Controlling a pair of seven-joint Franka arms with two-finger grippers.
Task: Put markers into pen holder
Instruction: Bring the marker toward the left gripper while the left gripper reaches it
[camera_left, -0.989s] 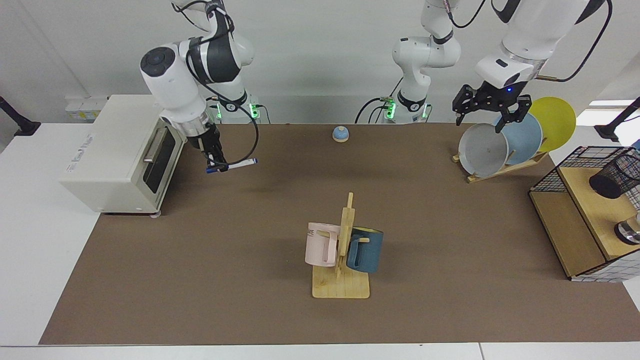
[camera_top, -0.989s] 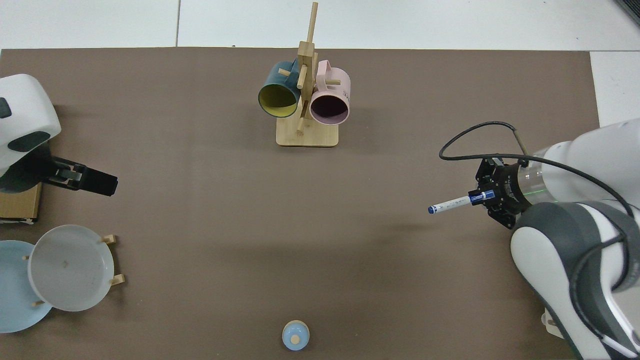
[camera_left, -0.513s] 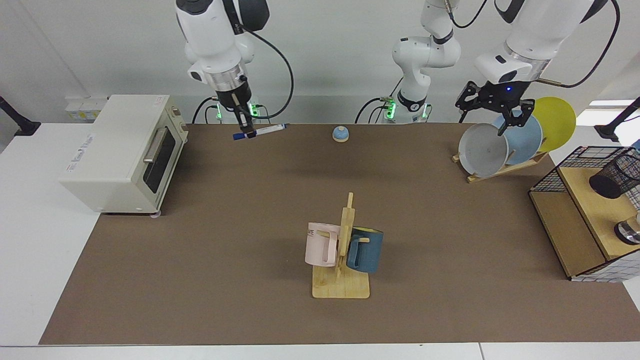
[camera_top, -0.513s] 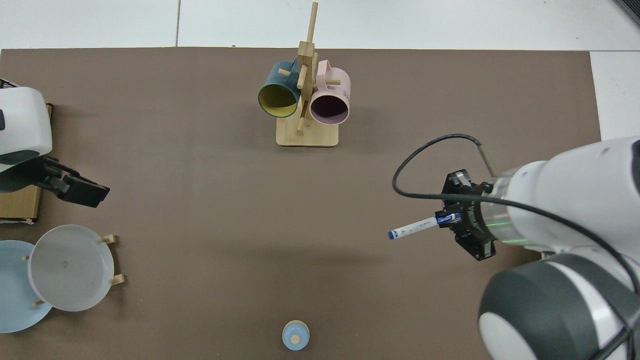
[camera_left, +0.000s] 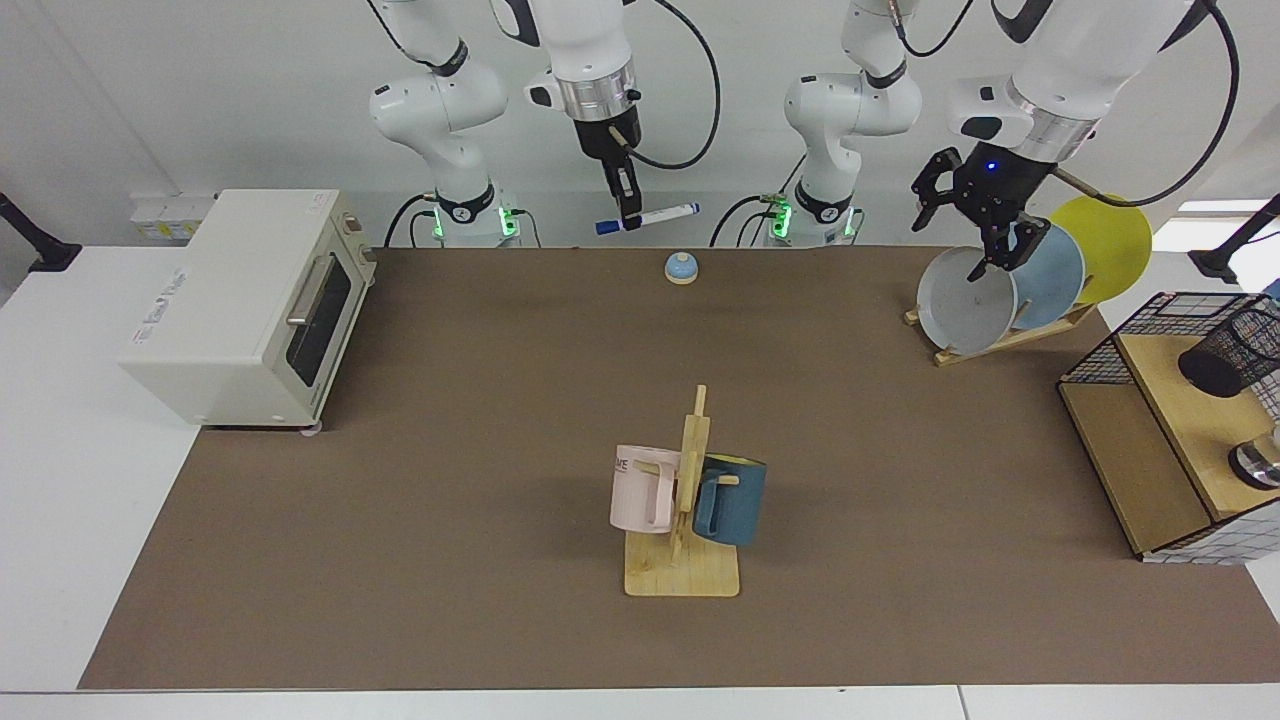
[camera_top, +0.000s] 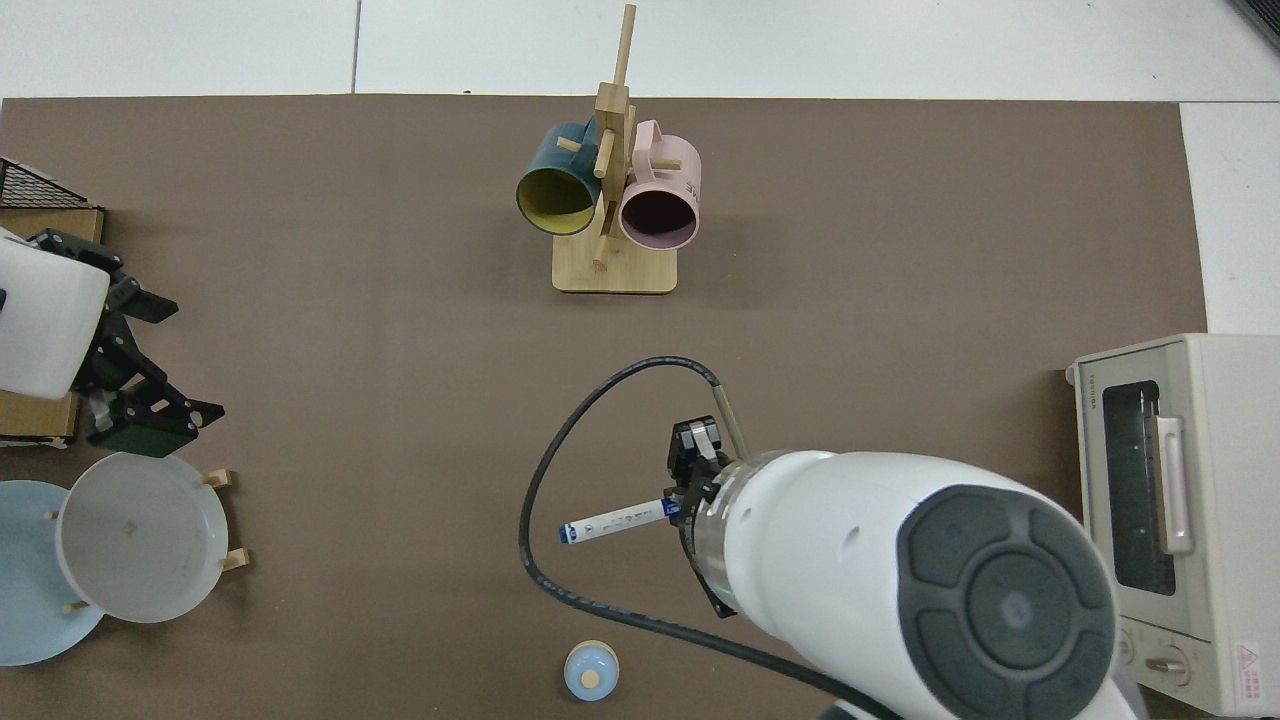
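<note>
Currently right tool (camera_left: 629, 222) clamps marker (camera_left: 650, 217) near its cap, barrel roughly level, pen holder (camera_left: 1228, 352) far across worktop, nearer open, waiting left tool (camera_left: 975, 232).

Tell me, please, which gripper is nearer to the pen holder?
Left. The left gripper hangs over the plate rack, near the pen holder; the right gripper, holding the marker, is across the table.

The right arm hung high over the surface's far edge, wrist pointing straight down, its tool (camera_left: 628, 222) clamped on the marker (camera_left: 648, 217) by its capped end. The left tool (camera_left: 975, 232) hovered near the far corner on its own side, fingers spread, wrist pointing almost straight down.
</note>
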